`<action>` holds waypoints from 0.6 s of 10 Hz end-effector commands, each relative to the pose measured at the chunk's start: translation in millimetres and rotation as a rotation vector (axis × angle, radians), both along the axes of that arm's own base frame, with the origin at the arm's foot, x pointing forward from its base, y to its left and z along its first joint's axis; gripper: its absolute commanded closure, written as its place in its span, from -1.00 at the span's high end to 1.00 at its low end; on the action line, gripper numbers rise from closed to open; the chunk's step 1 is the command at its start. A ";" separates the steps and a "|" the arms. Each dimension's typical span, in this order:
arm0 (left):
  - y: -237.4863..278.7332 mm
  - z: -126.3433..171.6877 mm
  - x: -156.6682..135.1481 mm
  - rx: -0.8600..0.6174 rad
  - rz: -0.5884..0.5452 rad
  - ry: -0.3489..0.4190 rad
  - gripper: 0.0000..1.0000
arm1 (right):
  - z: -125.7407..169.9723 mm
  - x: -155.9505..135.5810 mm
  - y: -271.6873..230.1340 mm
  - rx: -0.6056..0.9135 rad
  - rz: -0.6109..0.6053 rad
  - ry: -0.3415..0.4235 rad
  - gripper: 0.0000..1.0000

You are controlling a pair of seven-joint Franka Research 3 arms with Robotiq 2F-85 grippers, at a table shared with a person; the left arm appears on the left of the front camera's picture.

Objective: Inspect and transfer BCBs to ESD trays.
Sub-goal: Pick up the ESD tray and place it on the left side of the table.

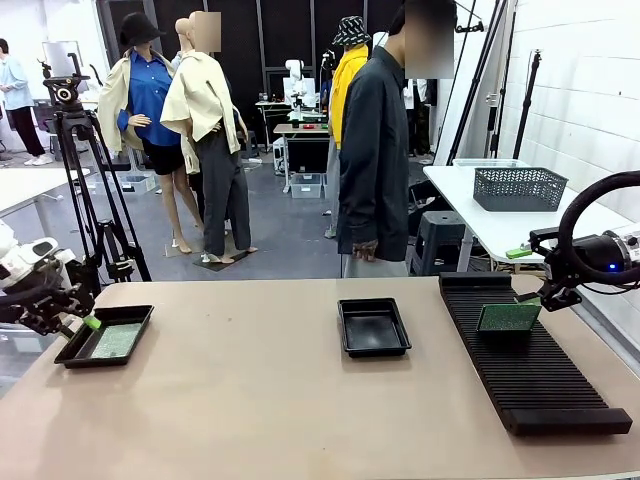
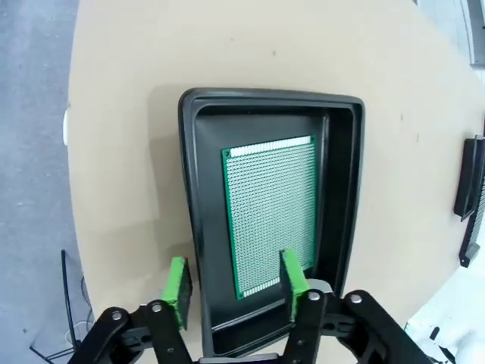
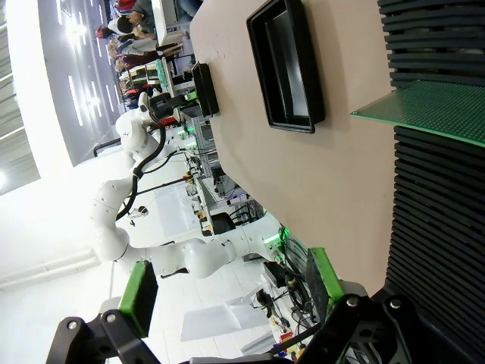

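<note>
While your left gripper [image 2: 233, 274] hangs spread wide and empty over the left tray [image 2: 347, 189], astride its near rim, a perforated green BCB [image 2: 273, 212] lies flat inside. The middle tray [image 1: 373, 328] shows a bare glossy floor. Your right gripper [image 3: 229, 284] gapes empty. A second BCB [image 3: 436, 110] stands in the ribbed rack [image 3: 439, 227].

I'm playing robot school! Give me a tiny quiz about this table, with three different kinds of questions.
1. True or false: a green board lies flat in the tray by the left tool.
2. Pick one: where does the other green board stand? A) on the floor B) in the long black rack C) in a cardboard box
3. Fill in the gap: the right tool is ___ (open or shut).

Key: 1 true; 2 B; 3 open.
</note>
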State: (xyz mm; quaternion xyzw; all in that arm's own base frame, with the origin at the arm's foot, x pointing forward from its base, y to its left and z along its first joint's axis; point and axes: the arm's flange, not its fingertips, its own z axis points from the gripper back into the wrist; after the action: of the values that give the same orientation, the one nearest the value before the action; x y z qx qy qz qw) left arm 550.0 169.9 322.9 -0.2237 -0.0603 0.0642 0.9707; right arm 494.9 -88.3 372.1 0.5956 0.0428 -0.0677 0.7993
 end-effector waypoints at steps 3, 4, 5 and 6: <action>2.9 27.2 -12.9 -0.035 0.010 -0.033 1.00 | 1.8 -1.5 1.3 0.001 0.001 -0.003 1.00; 2.3 31.4 -16.3 -0.036 0.010 -0.038 1.00 | 1.8 -1.5 1.3 0.001 0.001 -0.003 1.00; 0.8 35.3 -18.5 -0.046 0.004 -0.040 1.00 | 1.8 -1.5 1.3 0.001 0.001 -0.003 1.00; 0.1 36.9 -20.1 -0.042 0.006 -0.035 1.00 | 1.8 -1.5 1.3 0.001 0.001 -0.003 1.00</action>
State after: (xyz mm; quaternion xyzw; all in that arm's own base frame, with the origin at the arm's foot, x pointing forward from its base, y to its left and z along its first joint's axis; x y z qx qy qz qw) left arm 537.9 171.9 359.5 -0.2359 -0.0764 0.0642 0.9666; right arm 494.9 -88.3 372.2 0.5956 0.0428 -0.0677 0.7993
